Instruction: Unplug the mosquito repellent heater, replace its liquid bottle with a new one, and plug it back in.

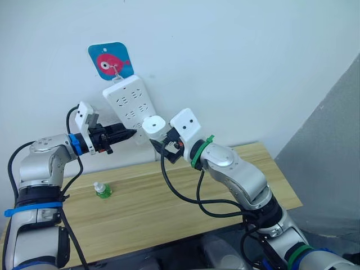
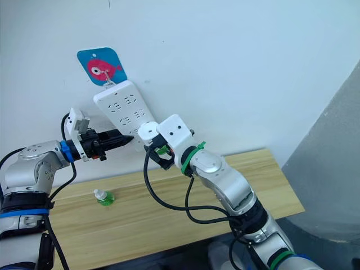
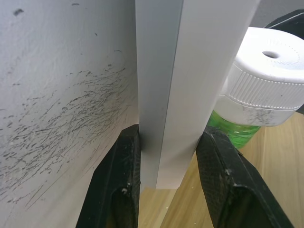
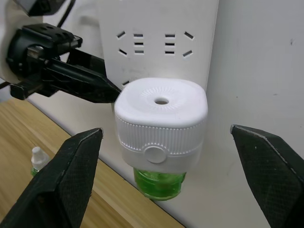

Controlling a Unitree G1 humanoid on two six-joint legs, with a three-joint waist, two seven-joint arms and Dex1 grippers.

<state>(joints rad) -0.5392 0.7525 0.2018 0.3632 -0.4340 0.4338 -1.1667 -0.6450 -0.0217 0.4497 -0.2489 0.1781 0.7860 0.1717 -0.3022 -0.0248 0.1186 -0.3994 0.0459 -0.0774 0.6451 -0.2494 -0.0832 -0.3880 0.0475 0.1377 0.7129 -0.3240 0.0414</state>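
Observation:
The white mosquito repellent heater sits plugged into the lower end of the white power strip hanging on the wall. A green liquid bottle is screwed in under the heater. My right gripper is open, one finger on each side of the heater with clear gaps. My left gripper is shut on the strip's lower edge, just beside the heater. Another small green bottle with a white cap stands on the wooden table below my left arm.
The strip hangs from a hook on a blue card with a red fish. The white wall is right behind it. A grey panel stands past the table's right end. Black cables loop under my right forearm.

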